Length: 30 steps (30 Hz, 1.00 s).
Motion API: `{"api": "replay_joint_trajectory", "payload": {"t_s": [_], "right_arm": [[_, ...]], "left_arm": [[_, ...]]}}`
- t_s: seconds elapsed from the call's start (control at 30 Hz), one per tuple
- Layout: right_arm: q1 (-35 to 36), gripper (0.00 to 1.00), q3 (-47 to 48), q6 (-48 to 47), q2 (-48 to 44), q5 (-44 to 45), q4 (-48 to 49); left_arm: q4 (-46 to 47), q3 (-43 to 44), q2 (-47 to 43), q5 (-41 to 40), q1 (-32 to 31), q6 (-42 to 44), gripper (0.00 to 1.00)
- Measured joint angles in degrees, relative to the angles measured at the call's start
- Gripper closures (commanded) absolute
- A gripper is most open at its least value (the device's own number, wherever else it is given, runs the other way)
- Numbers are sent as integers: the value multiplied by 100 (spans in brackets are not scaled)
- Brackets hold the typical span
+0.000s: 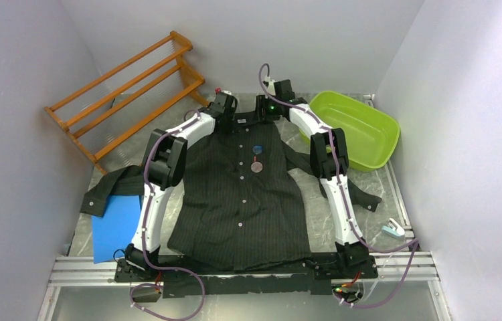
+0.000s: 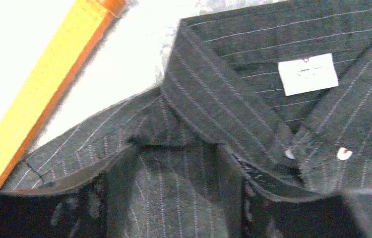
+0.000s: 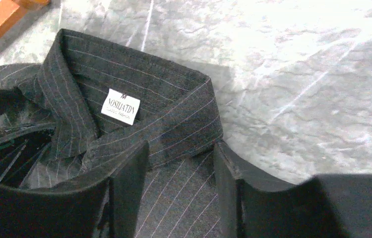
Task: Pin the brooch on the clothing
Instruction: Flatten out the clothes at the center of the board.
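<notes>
Top external shows the clothing [image 1: 235, 207] flat on the table [image 1: 305, 200], collar far. The left pincer [image 2: 178, 148] and right pincer [image 3: 180, 148] sit half open astride the collar cloth. The likely brooch [image 1: 256, 166] lies nearward, closer to the right pincer.

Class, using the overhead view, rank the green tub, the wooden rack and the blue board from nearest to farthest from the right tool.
1. The green tub: at the far right, just beside the right tool.
2. The wooden rack: at the far left, on the tool's other side.
3. The blue board: at the near left, farthest from the tool.
</notes>
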Motion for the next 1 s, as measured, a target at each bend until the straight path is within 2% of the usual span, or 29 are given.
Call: {"api": "replay_joint_trajectory", "payload": {"t_s": [0.07,0.13,0.23,0.33,0.47,0.63,0.77,0.9,1.0], "right_arm": [[-37,28,221,-33,101,-31,-74],[-48,22,214,-98,70,-39,-101],[-39,17,-179,-223,-205,-50,-68],[-13,14,-876,-282,-754,-59,-122],[52,11,-2085,-297,-1943,-50,9],[168,10,-3974,-162,-4194,-52,535],[219,11,-5252,15,-5692,11,1064],[192,15,-6498,212,-6677,610,1207],[125,17,-7444,398,-7136,1342,1180]], "left_arm": [[-50,81,24,-13,24,83,21],[-87,92,24,15,39,131,15],[-138,37,-59,138,81,166,10],[-157,-549,-505,389,90,181,7],[-190,-1602,-1641,772,72,103,6],[186,-3029,-3816,1121,68,-144,6],[389,-4133,-5584,1075,81,-378,5],[323,-5016,-6548,946,243,-592,5],[162,-5716,-6891,942,697,-809,5]]}}
